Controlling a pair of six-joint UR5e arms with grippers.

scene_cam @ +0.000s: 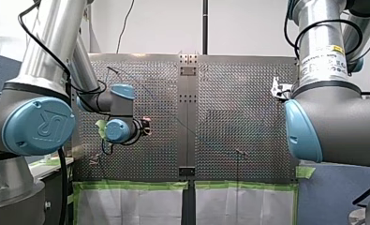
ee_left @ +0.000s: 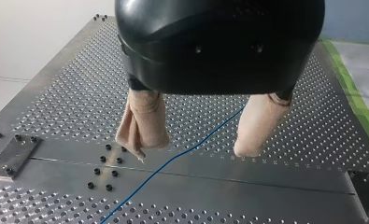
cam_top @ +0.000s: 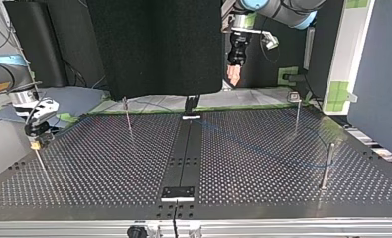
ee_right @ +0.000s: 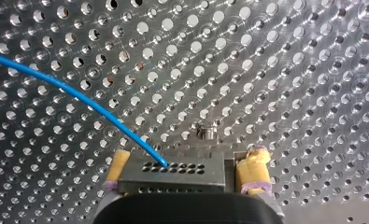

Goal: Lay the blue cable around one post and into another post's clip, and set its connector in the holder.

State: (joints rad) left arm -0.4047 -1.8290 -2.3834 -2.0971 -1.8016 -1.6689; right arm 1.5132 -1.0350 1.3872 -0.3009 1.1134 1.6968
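In the right wrist view the grey connector (ee_right: 173,176), with rows of holes, sits between the yellow pads of my right gripper (ee_right: 187,158). The jaws stand open, with a small gap at one side. The blue cable (ee_right: 79,95) leaves the connector and curves off over the perforated plate. A small metal stud (ee_right: 207,133) stands just ahead of the connector. My left gripper (ee_left: 194,147) hangs open above the plate. Its beige fingers (ee_left: 142,123) hold nothing, and the blue cable (ee_left: 173,161) runs flat beneath them. In the top view my right gripper (cam_top: 34,139) is at the left and my left gripper (cam_top: 233,74) at the back.
Thin posts stand on the plate in the top view: one at the back left (cam_top: 128,115), one at the back right (cam_top: 297,113), one at the right (cam_top: 327,166). A dark centre strip (cam_top: 183,158) divides the plate. Green tape (scene_cam: 131,185) lines the front view's near edge.
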